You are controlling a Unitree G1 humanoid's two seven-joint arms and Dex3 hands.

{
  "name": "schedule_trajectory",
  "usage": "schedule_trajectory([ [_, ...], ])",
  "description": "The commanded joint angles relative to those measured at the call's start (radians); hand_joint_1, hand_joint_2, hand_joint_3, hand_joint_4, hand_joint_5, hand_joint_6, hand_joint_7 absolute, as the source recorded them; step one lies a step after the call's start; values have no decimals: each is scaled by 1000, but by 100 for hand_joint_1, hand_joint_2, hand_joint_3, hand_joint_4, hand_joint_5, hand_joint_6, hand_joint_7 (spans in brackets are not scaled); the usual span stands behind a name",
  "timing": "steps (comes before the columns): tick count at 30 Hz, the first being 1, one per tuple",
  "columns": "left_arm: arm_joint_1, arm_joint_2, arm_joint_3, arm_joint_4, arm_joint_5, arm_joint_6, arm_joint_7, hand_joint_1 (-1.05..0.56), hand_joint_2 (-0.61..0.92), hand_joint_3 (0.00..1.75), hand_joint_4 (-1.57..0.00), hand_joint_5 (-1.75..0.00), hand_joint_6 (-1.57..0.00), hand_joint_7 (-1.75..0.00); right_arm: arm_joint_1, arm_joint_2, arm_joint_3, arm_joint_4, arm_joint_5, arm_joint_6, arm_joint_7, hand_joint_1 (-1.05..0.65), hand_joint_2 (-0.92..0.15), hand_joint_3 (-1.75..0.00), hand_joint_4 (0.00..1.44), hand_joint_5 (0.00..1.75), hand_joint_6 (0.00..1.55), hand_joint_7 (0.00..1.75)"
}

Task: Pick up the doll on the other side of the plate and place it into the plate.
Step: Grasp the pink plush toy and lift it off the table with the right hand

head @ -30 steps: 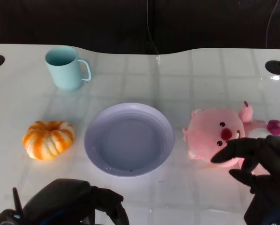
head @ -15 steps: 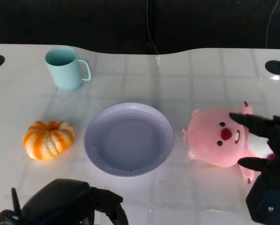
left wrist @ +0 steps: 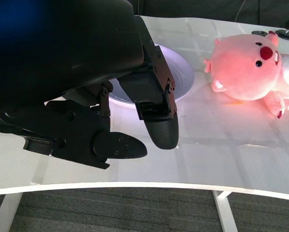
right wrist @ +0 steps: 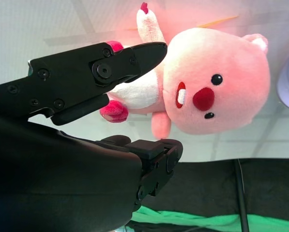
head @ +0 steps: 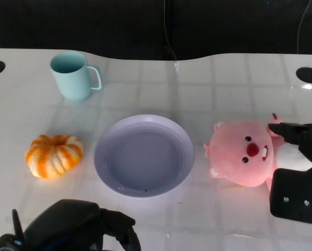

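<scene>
The right robot hand (head: 297, 172) hovers open over the pink plush pig doll (head: 243, 153), fingers spread, beside the lavender round plate (head: 143, 155) on the white counter (head: 223, 89).

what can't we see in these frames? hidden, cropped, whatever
- Doll body: head view, the right hand covers part of it.
- Contact between right hand and doll: right wrist view, fingers overlap the doll; touching or above, cannot tell.
- Plate: left wrist view, left hand hides most.
- Pumpkin and mug: head view only.
</scene>
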Motion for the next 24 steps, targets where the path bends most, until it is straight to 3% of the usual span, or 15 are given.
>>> schedule_trajectory([
  [1, 17, 8, 0, -6, 8, 2, 4, -19, 92, 27, -72, -123, -86, -62, -28, -13, 19, 76, -9, 1, -13, -63, -89, 0, 2, 35, 23, 1],
  [11, 59, 14, 15, -54, 12, -16, 1, -19, 92, 24, -72, -117, -87, -58, -97, 5, 81, 259, 2, 10, -30, -63, -92, -1, 3, 29, 22, 1],
  [21, 71, 12, 20, -75, 5, 0, -8, -19, 92, 26, -72, -114, -87, -57, -235, 66, 157, 599, 31, -69, -152, -66, -92, -3, 18, 20, 32, 2],
  [24, 72, 15, 18, -75, 11, -7, -5, -19, 92, 25, -73, -123, -89, -57, -279, 100, 184, 717, 40, -102, -209, -66, -92, -7, 30, 17, 42, 4],
])
